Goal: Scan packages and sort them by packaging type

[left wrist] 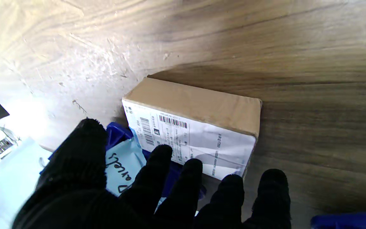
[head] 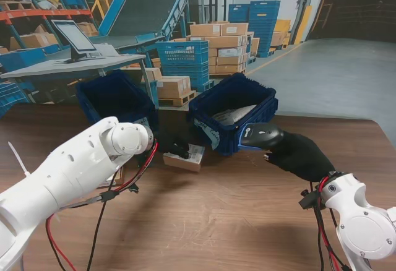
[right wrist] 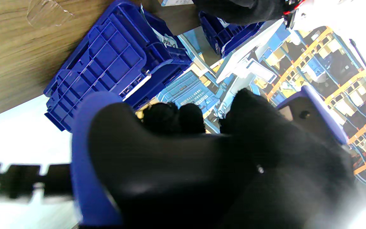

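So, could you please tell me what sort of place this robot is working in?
Most likely a warehouse or parcel-sorting hall. Behind the wooden table stand stacked cardboard cartons on pallets, piles of blue crates and an inclined conveyor, with orange storage racking at the far left.

Wooden table bears two blue bins (one box between).

Cardboard box with white barcode label lies flat on the worktop, just left of the right blue crate. Left blue crate stands farther left. Black-and-blue scanner held near right crate.
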Controlling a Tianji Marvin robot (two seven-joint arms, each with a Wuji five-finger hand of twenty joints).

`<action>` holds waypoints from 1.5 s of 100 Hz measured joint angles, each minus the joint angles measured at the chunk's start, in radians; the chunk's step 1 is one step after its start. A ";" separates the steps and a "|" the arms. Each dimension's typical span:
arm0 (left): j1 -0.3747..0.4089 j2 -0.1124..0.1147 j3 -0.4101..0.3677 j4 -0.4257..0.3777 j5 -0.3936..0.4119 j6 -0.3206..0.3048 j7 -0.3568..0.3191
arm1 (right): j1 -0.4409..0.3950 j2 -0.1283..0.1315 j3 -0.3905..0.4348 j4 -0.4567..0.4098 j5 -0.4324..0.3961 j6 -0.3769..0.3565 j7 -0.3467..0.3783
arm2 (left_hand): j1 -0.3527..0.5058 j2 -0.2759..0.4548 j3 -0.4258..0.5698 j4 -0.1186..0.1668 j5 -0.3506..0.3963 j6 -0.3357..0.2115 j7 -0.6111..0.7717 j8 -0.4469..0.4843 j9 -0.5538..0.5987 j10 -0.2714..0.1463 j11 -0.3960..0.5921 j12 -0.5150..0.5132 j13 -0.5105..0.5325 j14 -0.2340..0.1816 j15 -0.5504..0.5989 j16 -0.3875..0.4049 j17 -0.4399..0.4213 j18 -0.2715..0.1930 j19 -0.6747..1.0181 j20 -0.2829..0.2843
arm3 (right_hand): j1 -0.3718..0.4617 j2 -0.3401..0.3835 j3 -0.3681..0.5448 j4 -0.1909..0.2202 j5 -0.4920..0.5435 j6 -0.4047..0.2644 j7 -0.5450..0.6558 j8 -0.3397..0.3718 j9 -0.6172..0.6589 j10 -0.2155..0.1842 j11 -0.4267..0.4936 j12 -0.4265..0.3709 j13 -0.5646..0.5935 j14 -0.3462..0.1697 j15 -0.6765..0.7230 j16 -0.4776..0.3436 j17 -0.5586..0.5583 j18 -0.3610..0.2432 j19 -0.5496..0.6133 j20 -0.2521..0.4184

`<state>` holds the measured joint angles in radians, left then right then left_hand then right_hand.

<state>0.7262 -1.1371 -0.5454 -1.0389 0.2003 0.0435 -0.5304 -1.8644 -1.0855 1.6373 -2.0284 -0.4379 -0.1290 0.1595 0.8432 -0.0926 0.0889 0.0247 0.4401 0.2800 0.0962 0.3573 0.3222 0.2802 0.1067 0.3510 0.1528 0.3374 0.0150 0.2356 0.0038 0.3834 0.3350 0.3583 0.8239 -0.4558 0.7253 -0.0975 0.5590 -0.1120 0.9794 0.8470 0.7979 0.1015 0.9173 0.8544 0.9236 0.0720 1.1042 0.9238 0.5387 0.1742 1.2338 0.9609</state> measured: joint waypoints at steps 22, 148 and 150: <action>0.065 0.029 -0.065 -0.075 0.018 0.006 -0.012 | 0.002 0.000 -0.003 0.003 -0.001 -0.002 -0.004 | 0.000 0.000 -0.011 0.000 0.001 0.000 0.000 0.000 0.010 -0.001 0.001 0.000 0.002 -0.002 0.009 0.002 0.000 -0.001 -0.012 0.002 | 0.000 0.000 0.000 0.000 0.000 0.000 0.000 0.000 0.000 0.000 0.000 0.000 0.000 0.000 0.000 0.000 0.000 0.000 0.000 0.000; 0.092 0.047 -0.046 -0.107 0.245 -0.007 0.119 | 0.016 0.000 -0.017 0.003 -0.005 -0.008 -0.001 | -0.141 -0.064 -0.061 0.000 -0.207 0.094 -0.096 -0.070 -0.174 0.007 -0.072 -0.020 0.003 -0.007 0.057 0.027 -0.027 0.001 -0.085 0.024 | 0.000 0.000 0.000 0.000 0.000 0.000 0.000 0.000 0.000 0.000 0.000 0.000 0.000 0.001 0.000 0.000 0.000 0.001 0.000 0.000; 0.091 0.047 -0.042 -0.106 0.245 -0.007 0.119 | 0.017 0.000 -0.017 0.003 -0.004 -0.008 0.000 | -0.149 -0.064 -0.065 0.000 -0.207 0.094 -0.097 -0.074 -0.174 0.007 -0.072 -0.020 0.003 -0.007 0.057 0.027 -0.027 0.002 -0.085 0.024 | 0.000 0.000 0.000 0.000 0.000 0.000 0.000 0.000 0.000 0.000 0.000 0.000 0.000 0.001 0.000 0.000 0.000 0.001 0.000 0.000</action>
<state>0.8170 -1.0901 -0.5877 -1.1446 0.4454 0.0366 -0.4112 -1.8478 -1.0850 1.6203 -2.0251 -0.4424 -0.1368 0.1593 0.6946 -0.1568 0.0241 0.0250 0.2332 0.3741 -0.0004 0.2829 0.1480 0.2871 0.0351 0.3311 0.1556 0.3309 0.0723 0.2630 -0.0228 0.3851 0.2498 0.3821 0.8240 -0.4558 0.7253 -0.0975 0.5592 -0.1119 0.9794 0.8472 0.7979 0.1015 0.9173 0.8545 0.9236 0.0733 1.1042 0.9238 0.5387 0.1747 1.2338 0.9609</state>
